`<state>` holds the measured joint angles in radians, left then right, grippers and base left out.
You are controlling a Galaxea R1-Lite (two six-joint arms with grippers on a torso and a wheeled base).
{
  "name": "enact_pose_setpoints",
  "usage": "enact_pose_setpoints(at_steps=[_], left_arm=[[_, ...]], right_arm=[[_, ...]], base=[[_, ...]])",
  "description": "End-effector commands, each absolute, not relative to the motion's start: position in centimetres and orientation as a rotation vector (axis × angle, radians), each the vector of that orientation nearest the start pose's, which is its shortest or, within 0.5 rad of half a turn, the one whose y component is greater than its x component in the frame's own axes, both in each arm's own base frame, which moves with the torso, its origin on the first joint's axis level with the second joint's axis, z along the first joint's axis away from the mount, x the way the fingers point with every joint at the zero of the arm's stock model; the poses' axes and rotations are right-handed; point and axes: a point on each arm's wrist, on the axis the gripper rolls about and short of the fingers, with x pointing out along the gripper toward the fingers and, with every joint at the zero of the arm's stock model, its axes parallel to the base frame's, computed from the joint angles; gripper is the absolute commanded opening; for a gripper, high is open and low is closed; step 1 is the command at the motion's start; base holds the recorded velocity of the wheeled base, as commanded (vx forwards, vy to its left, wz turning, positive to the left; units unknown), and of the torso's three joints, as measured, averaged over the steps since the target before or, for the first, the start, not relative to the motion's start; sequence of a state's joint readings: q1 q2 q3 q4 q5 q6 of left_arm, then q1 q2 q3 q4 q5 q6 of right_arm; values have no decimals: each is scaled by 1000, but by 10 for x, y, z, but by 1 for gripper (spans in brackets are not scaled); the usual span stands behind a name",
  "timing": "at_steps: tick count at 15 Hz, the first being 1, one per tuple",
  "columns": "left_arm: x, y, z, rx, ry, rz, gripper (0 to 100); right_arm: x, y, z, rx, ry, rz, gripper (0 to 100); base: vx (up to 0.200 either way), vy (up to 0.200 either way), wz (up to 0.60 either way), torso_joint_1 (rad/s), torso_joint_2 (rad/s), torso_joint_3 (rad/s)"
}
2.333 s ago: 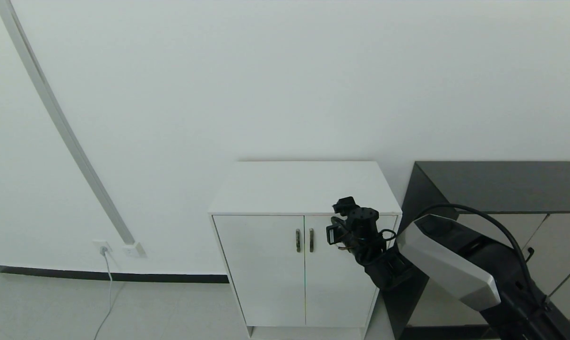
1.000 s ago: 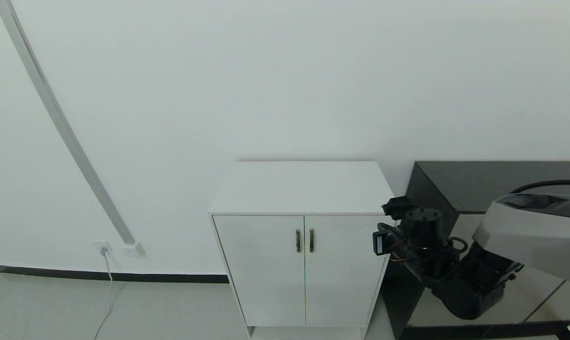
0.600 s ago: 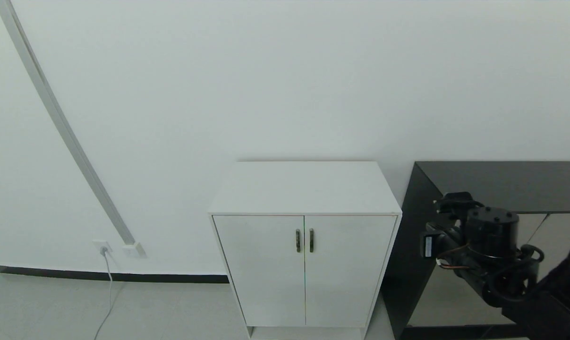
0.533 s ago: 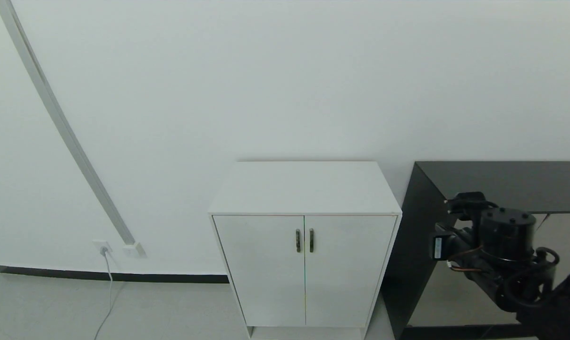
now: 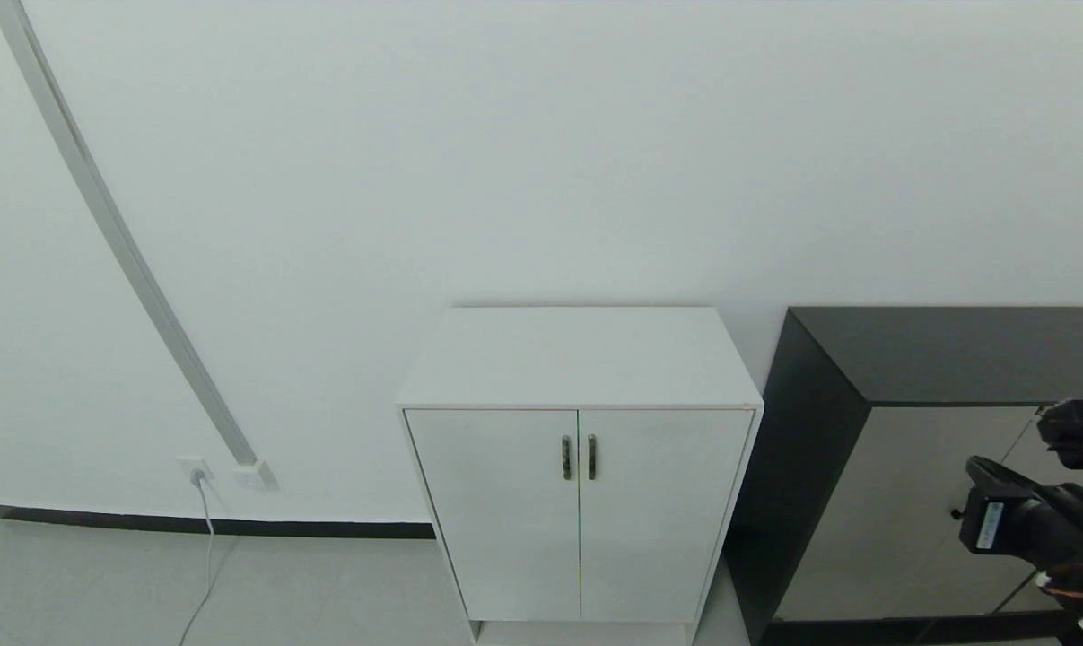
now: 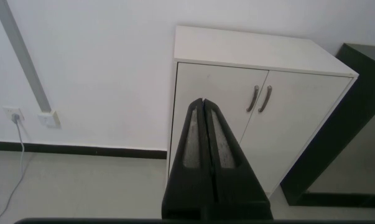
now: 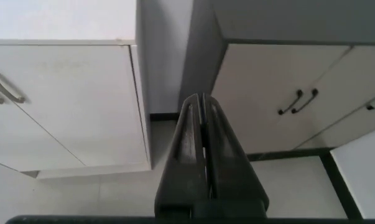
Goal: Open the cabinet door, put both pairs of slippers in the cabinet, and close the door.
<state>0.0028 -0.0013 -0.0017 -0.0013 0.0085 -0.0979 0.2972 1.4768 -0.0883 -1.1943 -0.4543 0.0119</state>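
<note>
The cabinet stands shut against the wall. In the head view its two white doors meet flush down the middle, and the pair of upright handles sit side by side at that seam. To the cabinet's left there is bare floor, with a socket low on the wall, a cable trailing down from it, and a grey trunking slanting up the wall. On the cabinet's right a black sideboard stands just beside it, so the right-hand door's outer edge has that dark flank close by. The right arm hangs well right of the cabinet, in front of the sideboard.

In the left wrist view, the left gripper hangs out in front of the cabinet's left door, apart from it, its fingers pressed together on nothing. The floor to the cabinet's left lies open up to the black skirting.

In the right wrist view, the right gripper has its fingers closed tight too, empty. Its tip lines up with the narrow gap between the cabinet's right side and the sideboard, whose pale doors carry small black pulls.
</note>
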Motion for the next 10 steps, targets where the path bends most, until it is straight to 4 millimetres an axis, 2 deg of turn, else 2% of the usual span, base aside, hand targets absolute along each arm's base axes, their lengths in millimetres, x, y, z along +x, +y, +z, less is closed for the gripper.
enact_pose_setpoints(at_steps=[1,7,9,10], left_arm=[[-23,0,76,-98,-4,12,0],[-23,0,76,-98,-4,12,0],[-23,0,76,-98,-4,12,0],[-23,0,76,-98,-4,12,0]], right_arm=[[142,31,125,-39,136,-172,0],[102,20,126,-51,191,-139,0],[76,14,117,-62,260,-56,0],[69,13,115,-62,273,-32,0]], base=[[0,0,0,0,0,0],[0,0,0,0,0,0],[0,0,0,0,0,0],[0,0,0,0,0,0]])
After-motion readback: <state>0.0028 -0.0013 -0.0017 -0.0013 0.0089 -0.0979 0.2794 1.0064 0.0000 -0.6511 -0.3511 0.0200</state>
